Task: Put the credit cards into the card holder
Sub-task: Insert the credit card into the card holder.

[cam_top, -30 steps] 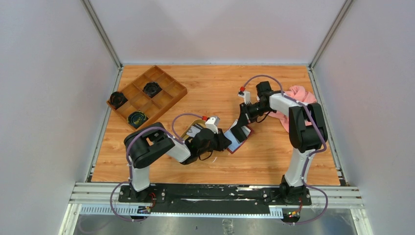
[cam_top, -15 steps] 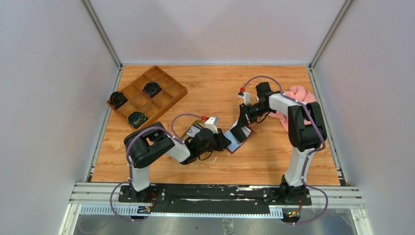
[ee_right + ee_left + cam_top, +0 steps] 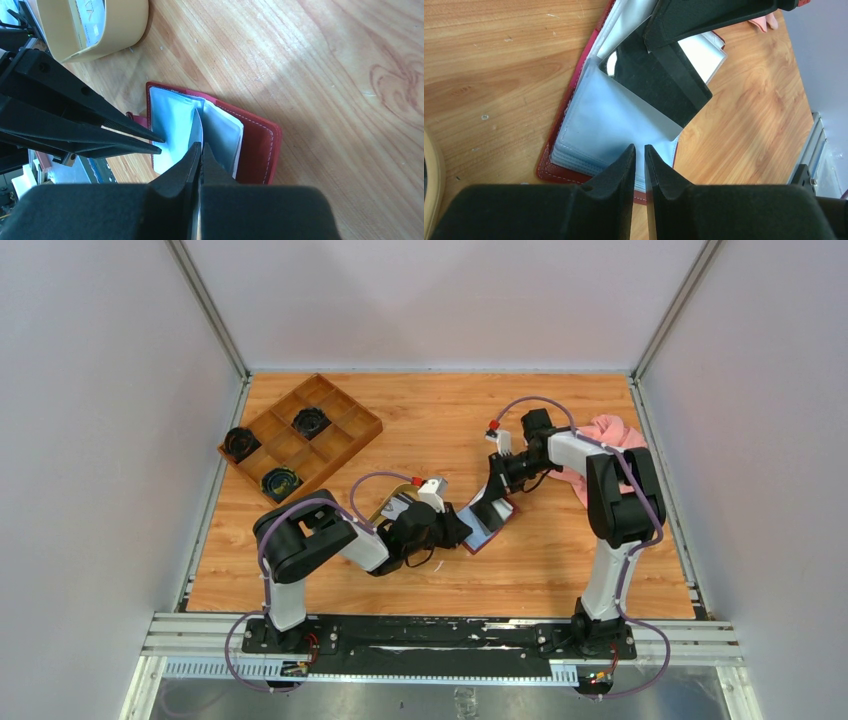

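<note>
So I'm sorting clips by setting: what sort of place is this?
Probably a robot test cell: plain grey walls boxing in a wooden table, two arms bolted to a rail at its edge.

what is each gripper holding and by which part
Right gripper: shut on a greyish credit card, pinched by its upper edge above the card holder. Left gripper: tips nearly shut at a clear sleeve edge; whether it grips cannot be told.

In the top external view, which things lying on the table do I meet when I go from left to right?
compartmented wooden box → oval tray → card holder → pink cloth
</note>
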